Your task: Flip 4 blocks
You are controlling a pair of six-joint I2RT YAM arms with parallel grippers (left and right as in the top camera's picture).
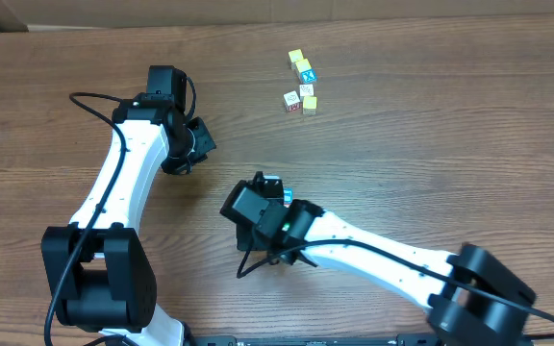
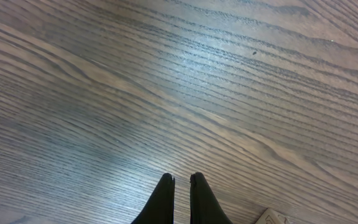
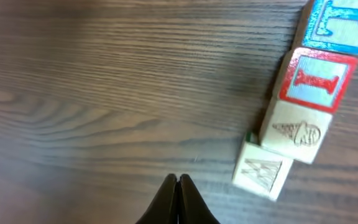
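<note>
Near the table's (image 1: 431, 144) far edge the blocks (image 1: 307, 89) are clustered; left end effector (image 2: 182, 182) and right end effector (image 3: 178, 182), both closed and empty, should be opened first.

Four alphabet blocks (image 3: 299, 129), roughly six other small cubes (image 1: 307, 89), two robot arms (image 1: 123, 173), one table (image 1: 450, 144)

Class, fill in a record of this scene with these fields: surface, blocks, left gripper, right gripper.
Surface: wooden table
Blocks: blue-faced block, red-faced block with a cone-picture side, pale letter block, the red-faced one stacked on the pale one
Left gripper: shut, empty, over bare wood
Right gripper: shut, empty, apart from the blocks
</note>
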